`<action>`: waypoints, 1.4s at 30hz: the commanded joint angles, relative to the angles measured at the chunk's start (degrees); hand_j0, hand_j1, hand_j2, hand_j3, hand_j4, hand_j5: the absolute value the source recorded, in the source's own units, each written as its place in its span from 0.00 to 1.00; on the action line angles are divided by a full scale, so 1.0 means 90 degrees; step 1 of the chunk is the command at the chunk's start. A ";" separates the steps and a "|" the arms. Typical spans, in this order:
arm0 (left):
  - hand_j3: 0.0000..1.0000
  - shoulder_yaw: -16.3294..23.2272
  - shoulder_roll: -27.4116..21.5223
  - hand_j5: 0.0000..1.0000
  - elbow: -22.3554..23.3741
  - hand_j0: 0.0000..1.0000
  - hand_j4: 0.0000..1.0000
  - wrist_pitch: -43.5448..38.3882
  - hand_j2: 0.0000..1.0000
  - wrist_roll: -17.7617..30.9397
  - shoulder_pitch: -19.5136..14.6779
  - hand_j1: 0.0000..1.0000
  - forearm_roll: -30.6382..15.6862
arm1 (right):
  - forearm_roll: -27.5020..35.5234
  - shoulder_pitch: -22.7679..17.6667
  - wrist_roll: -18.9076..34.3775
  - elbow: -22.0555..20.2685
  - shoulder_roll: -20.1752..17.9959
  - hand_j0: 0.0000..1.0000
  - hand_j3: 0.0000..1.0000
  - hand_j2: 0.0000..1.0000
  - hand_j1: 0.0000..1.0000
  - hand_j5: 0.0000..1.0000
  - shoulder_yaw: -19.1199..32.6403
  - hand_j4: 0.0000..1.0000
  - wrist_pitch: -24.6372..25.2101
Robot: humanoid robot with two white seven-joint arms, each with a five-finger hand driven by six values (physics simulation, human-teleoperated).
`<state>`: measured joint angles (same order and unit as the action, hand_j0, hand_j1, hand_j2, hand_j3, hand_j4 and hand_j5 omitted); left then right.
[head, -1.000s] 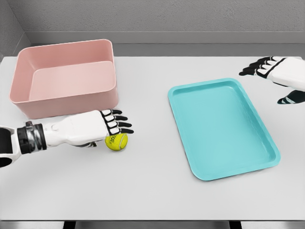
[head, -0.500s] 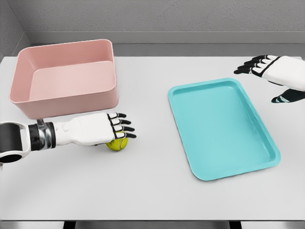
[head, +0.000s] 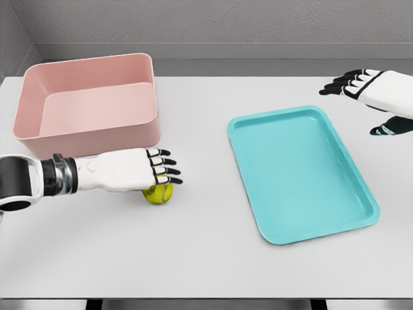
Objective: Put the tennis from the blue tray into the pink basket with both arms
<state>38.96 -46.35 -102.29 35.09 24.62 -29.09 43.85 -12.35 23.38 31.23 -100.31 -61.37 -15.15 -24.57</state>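
Where left hand (head: 139,169) hovers, tennis ball (head: 158,193) beneath

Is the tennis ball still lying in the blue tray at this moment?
No, the tennis ball sits on the table under the left hand, just in front of the pink basket, while the blue tray holds nothing.

bright even render light, soft faint shadows, sharp, no glare

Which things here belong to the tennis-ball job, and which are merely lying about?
Job: tennis ball, pink basket, blue tray, left hand over the ball, right hand hovering, fingers spread.
Lying about: nothing, only the white table beneath.
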 commanded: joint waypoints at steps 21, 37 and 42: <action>0.68 0.0613 0.0023 0.68 -0.0011 0.68 0.68 -0.0010 0.68 0.0185 -0.0313 0.68 0.0254 | 0.0025 0.0000 -0.0003 -0.0007 -0.0007 1.00 1.00 1.00 1.00 1.00 0.0013 1.00 0.0015; 0.55 0.0818 -0.0006 0.55 -0.0011 0.55 0.55 -0.0010 0.55 0.0194 -0.0244 0.55 0.0264 | 0.0025 0.0000 -0.0003 0.0003 -0.0007 1.00 1.00 1.00 1.00 1.00 0.0013 1.00 0.0015; 0.43 0.0857 0.0023 0.43 -0.0011 0.43 0.43 -0.0010 0.43 0.0185 -0.0234 0.43 0.0293 | 0.0025 0.0000 -0.0003 -0.0007 -0.0007 1.00 1.00 1.00 1.00 1.00 0.0013 1.00 0.0005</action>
<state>45.88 -46.40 -102.32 33.92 24.91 -31.20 47.02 -12.35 23.38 31.23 -100.34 -61.37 -15.04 -24.62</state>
